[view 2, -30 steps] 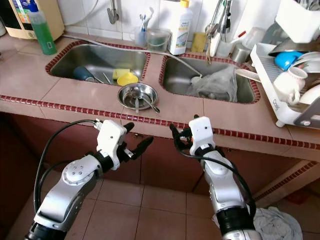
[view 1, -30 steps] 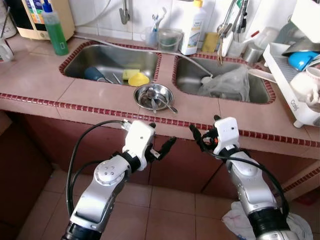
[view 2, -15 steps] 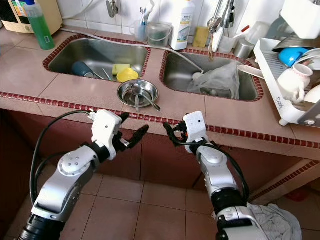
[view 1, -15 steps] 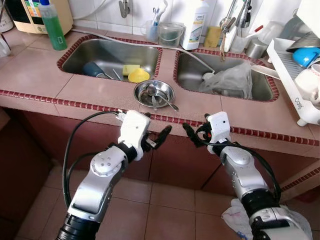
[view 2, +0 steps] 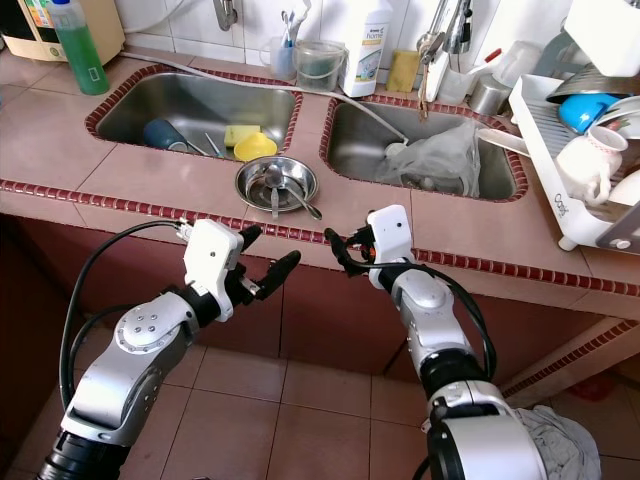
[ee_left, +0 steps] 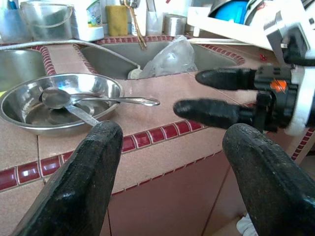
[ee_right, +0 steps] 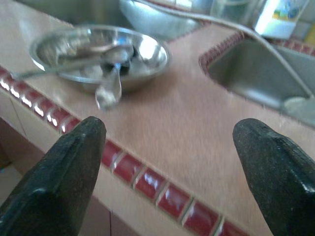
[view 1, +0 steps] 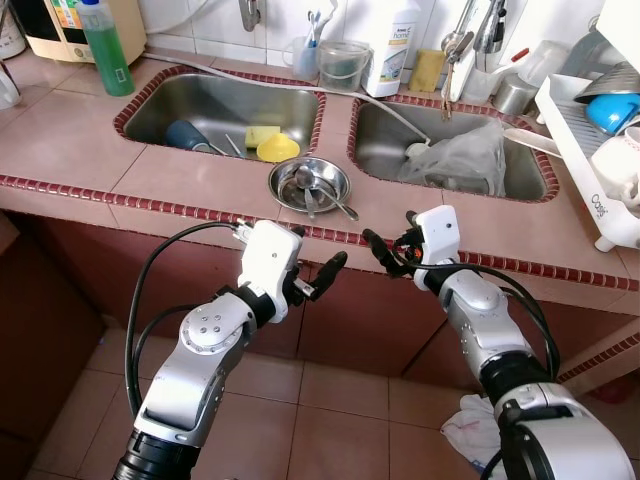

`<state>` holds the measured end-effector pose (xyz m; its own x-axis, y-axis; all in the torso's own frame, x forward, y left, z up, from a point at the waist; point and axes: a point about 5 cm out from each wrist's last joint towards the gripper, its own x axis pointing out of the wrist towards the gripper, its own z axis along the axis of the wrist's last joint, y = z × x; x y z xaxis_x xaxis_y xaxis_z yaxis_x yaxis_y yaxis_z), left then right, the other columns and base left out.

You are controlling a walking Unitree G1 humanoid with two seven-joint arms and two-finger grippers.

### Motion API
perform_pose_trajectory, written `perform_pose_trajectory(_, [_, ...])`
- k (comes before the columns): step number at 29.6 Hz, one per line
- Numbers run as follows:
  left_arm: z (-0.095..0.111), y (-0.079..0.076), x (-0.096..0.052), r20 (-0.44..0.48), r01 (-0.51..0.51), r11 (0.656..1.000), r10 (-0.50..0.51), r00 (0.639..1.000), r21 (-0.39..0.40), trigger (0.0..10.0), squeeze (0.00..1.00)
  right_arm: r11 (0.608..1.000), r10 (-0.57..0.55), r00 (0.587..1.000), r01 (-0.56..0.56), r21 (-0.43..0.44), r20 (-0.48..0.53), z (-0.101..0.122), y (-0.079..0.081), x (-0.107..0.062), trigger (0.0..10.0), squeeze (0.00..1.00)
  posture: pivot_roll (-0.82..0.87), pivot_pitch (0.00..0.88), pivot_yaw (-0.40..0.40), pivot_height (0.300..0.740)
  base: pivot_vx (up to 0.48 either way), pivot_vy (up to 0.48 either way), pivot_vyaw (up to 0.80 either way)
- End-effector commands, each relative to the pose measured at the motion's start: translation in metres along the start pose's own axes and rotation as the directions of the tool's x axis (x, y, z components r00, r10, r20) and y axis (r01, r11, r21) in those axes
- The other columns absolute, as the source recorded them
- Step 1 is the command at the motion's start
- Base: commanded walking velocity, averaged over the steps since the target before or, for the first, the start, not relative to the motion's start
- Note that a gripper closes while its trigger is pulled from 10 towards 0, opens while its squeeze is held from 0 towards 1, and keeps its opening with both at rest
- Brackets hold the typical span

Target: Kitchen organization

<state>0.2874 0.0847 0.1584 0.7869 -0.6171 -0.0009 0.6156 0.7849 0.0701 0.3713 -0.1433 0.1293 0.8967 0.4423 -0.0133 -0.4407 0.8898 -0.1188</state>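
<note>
Steel catches the light from my head camera: a shallow steel bowl (view 1: 309,186) with two spoons (view 1: 322,195) in it sits on the pink tiled table (view 1: 190,185), on the strip between the two sinks. My left gripper (view 1: 318,278) hangs short of the table's front edge, fingers spread, with the bowl beyond it. My right gripper (view 1: 384,254) is level with the red-tiled rim (view 1: 180,211), fingers also spread, the bowl just ahead of it and toward my left arm. Neither gripper touches anything.

From the left wrist camera, I look between two parted black fingers (ee_left: 78,182) at the bowl (ee_left: 29,113) above the edge, one spoon handle (ee_left: 130,101) lying across the bowl's rim and pointing toward the right gripper (ee_left: 216,96), which sits across from my left.

From the right wrist camera, slightly blurred, the bowl (ee_right: 142,54) lies ahead of the wide-open fingers (ee_right: 56,172), nearer one fingertip, with a spoon handle (ee_right: 108,91) tipping over its near rim.

I judge the step to be reaching for the bowl. To do it well, I would keep the gripper clear of the tiled rim, approach level, and pinch the bowl's near wall away from the loose spoons, so they do not spill.
</note>
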Motion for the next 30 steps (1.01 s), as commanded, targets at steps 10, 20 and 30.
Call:
perform_pose_trajectory(10, [0.006, -0.004, -0.001, 0.015, 0.014, 1.0, -0.014, 1.0, -0.006, 10.0, 0.0, 0.999, -0.024, 1.0, 0.024, 0.028, 0.018, 0.011, -0.003, 0.01, 10.0, 0.0, 0.14, 0.137, -0.084, 0.74, 0.0, 0.0, 0.0])
perform_pose_trajectory(20, [0.007, -0.002, -0.006, 0.025, -0.004, 1.0, 0.004, 1.0, -0.011, 10.0, 0.0, 0.998, 0.018, 0.999, -0.02, 0.061, 0.039, 0.014, 0.004, 0.015, 10.0, 0.0, 0.16, 0.138, -0.098, 0.74, 0.0, 0.0, 0.0])
perform_pose_trajectory(30, [0.011, 0.002, -0.006, 0.042, -0.026, 1.0, 0.027, 0.999, -0.007, 10.0, 0.0, 0.997, 0.045, 0.998, -0.047, 0.066, 0.042, 0.012, 0.009, 0.016, 10.0, 0.0, 0.18, 0.136, -0.107, 0.74, 0.0, 0.0, 0.0])
